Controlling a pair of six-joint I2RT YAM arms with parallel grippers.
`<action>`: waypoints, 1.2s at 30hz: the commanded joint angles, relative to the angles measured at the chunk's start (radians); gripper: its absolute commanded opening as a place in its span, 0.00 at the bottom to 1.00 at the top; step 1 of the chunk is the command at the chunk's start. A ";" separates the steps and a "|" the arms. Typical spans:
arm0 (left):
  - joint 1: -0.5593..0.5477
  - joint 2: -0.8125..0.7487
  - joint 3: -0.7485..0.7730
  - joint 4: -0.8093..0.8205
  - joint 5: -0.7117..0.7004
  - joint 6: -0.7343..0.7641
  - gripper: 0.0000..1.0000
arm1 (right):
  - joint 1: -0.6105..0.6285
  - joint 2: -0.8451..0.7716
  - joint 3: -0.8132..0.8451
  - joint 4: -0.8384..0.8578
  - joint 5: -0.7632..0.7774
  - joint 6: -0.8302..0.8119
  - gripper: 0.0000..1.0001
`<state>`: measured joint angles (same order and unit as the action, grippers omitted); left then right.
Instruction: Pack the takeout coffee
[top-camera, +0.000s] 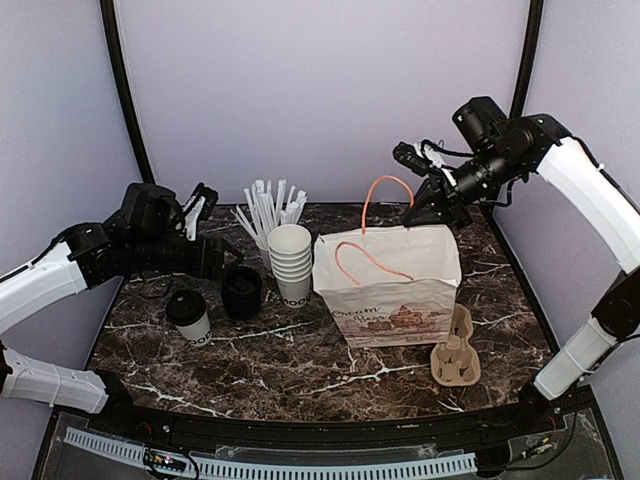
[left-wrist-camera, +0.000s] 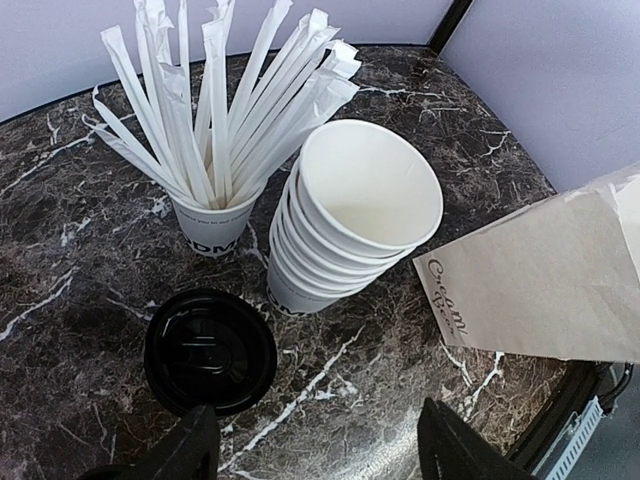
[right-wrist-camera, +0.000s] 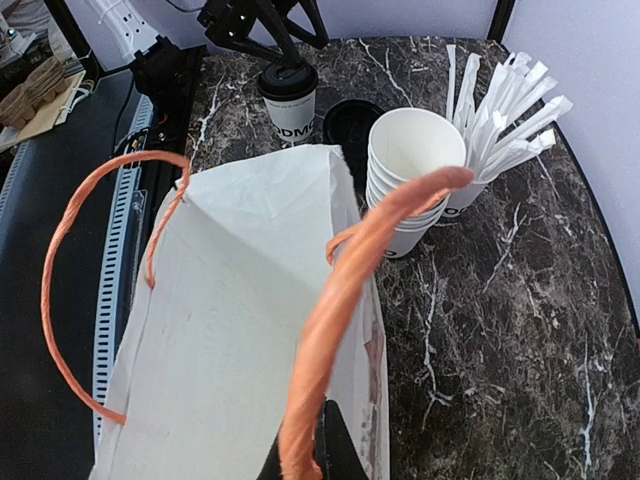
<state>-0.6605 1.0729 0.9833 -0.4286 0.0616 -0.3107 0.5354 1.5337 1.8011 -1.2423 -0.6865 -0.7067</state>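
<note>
Standing on the dark, white-veined marble table (top-camera: 300, 365), the takeout coffee (top-camera: 188, 318) sits at about 8 o'clock on the top, well apart from the paper bag (top-camera: 390, 285). It is a small white paper cup, upright, with a black plastic lid on it and black lettering near its base; nothing touches it. Just beside it at 2 o'clock is a short stack of round black lids (left-wrist-camera: 210, 350), glossy, with ribbed rims. At 3 o'clock from the lids is a stack of lidless white cups (left-wrist-camera: 360, 210), nested and leaning slightly, the top one empty. Behind that, at 11 o'clock, a white lettered cup (left-wrist-camera: 215, 225) holds a fan of paper-wrapped straws. The bag is off-white creased paper, upright, printed in brown on its front; its white inside can be seen through the open top. The right claw (right-wrist-camera: 300, 458) is pinched shut on one orange handle (right-wrist-camera: 360, 260), a twisted cord held up above the bag's rim; the other handle (right-wrist-camera: 60, 280) hangs loose in a loop. At 4 o'clock from the bag a moulded brown pulp cup carrier (top-camera: 455, 355) lies flat, its wells empty. The left claw (left-wrist-camera: 320, 445) hangs above the table near the lids, jaws wide apart and gripping nothing.
</note>
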 joint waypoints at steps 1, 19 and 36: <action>-0.003 -0.011 0.011 -0.010 -0.002 -0.008 0.71 | 0.024 0.006 0.097 -0.017 -0.058 -0.005 0.00; -0.004 -0.001 -0.015 -0.002 -0.008 -0.005 0.71 | 0.080 0.095 0.120 0.017 -0.013 -0.006 0.00; -0.004 0.004 -0.026 0.004 -0.022 0.006 0.71 | 0.031 0.077 0.168 0.107 0.139 0.109 0.57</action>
<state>-0.6605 1.0813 0.9699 -0.4278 0.0509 -0.3164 0.5938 1.6348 1.9118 -1.1667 -0.5919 -0.6273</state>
